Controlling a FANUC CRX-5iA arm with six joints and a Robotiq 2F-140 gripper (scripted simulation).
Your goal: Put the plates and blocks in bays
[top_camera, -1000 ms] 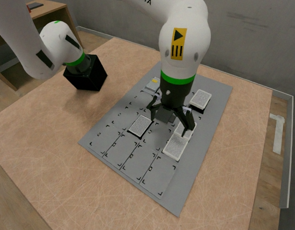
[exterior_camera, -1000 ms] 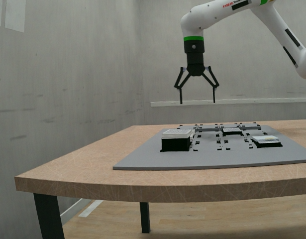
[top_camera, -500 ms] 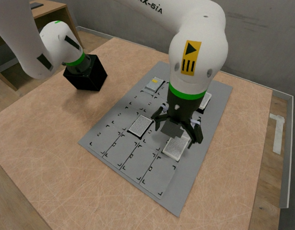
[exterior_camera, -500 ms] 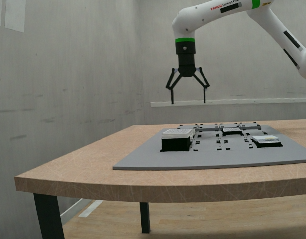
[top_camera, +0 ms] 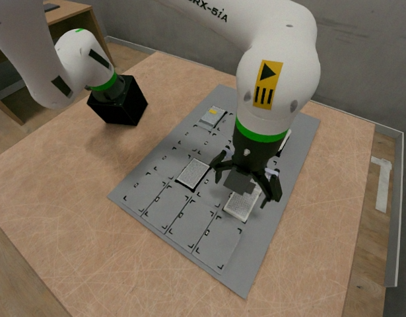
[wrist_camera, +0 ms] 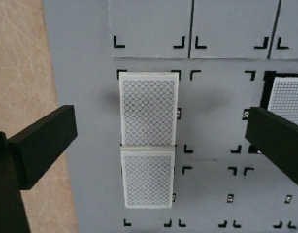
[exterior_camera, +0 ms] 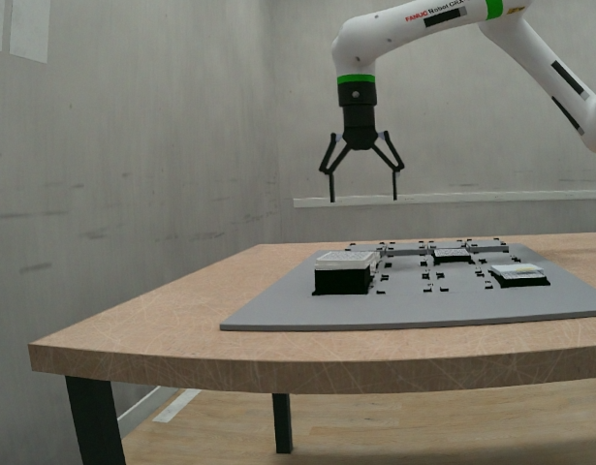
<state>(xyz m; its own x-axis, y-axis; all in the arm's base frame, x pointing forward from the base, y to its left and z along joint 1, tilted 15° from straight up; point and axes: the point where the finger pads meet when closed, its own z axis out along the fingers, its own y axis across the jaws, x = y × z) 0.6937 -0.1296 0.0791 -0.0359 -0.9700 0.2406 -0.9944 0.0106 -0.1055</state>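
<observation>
tool (top_camera: 241, 191) (exterior_camera: 363, 195) (wrist_camera: 161, 121): hanging wide open, gripping nothing, hovering over the far plates
near-raised plate (top_camera: 241, 205) (wrist_camera: 149, 109): lying at 12 o'clock in wrist view, apparently filling bay 43
shifted plate (top_camera: 256, 185) (wrist_camera: 148, 177): sitting at 6 o'clock of it, crowding its edge, missing bay 42's outer corners; likely needing a shift to 6; overlap, can't tell
wide spread: probably leaving room to straddle a plate's long sides
384-well plate (top_camera: 193, 173) (exterior_camera: 452, 255) (wrist_camera: 286, 102): resting at 2 o'clock in wrist view, looking right in bay 23
black block (top_camera: 278, 154) (exterior_camera: 341, 281): standing tall in bay 41, seemingly carrying pale top plate (top_camera: 284, 140) (exterior_camera: 348, 259), perhaps belonging in 22
culture plate (top_camera: 211, 117) (exterior_camera: 517, 279): lying at 12 o'clock in top view, bay 11; lid seating, can't tell
obstacles: neighbouring plate edge and raised column 4 floors possibly catching fingers
desk (top_camera: 94, 221) (exterior_camera: 313, 370) (wrist_camera: 17, 49): carrying grey mat (top_camera: 281, 218) (exterior_camera: 388, 310) (wrist_camera: 90, 146)
</observation>
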